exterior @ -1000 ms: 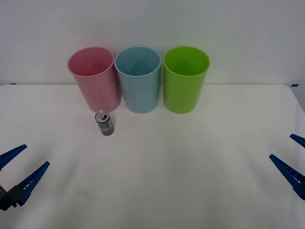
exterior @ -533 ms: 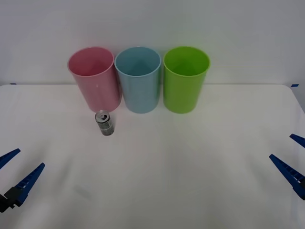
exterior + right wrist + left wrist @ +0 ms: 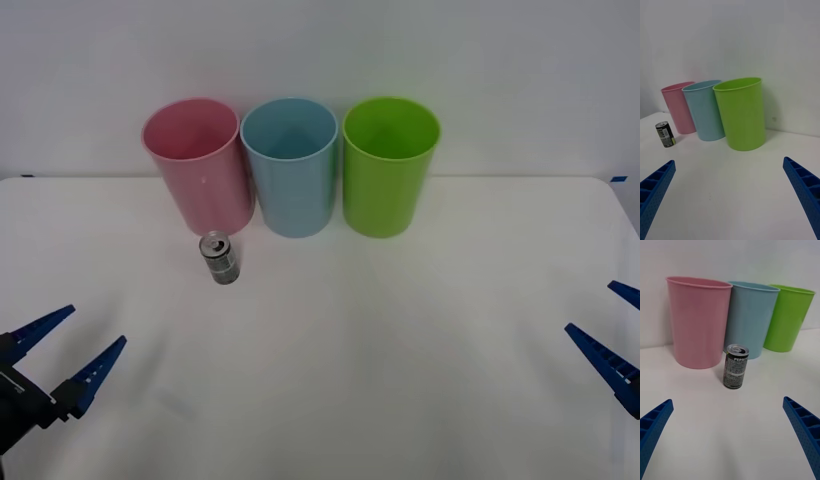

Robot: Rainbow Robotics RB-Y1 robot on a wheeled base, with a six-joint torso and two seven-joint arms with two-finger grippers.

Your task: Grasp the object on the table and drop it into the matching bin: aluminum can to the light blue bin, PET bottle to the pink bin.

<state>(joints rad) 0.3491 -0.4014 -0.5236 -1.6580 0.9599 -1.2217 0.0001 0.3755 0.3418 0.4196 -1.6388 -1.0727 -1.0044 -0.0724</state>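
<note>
Now the aluminum can [image 3: 220, 258] stands upright on the white counter [image 3: 400, 330], with its silver pull-tab top facing up; it is just in front of the pink bin [image 3: 197, 163] and a little toward the light blue bin [image 3: 291, 165], but it does not touch either of them. From the left wrist view the can [image 3: 736, 366] has a dark label with pale print on it, and the pink bin [image 3: 698, 320] and the light blue bin [image 3: 748, 317] rise behind it. The three bins stand in one row at the far edge of the counter, close against each other: pink on the robot's left, light blue in the middle, and a lime green bin [image 3: 389, 165] on the right; all three are upright with the open mouth up.

The left pincer [image 3: 65, 350] is well above the near left corner of the counter, well apart from the can; its two blue ribbed fingers are spread wide and there is nothing between them. The right pincer [image 3: 615, 335] is at the near right edge of the counter, far from the bins; its fingers are also spread wide and hold nothing. In the right wrist view the lime green bin [image 3: 740, 112] is the nearest one, and the can [image 3: 665, 134] is small at the far side, beside the pink bin [image 3: 677, 107].
</note>
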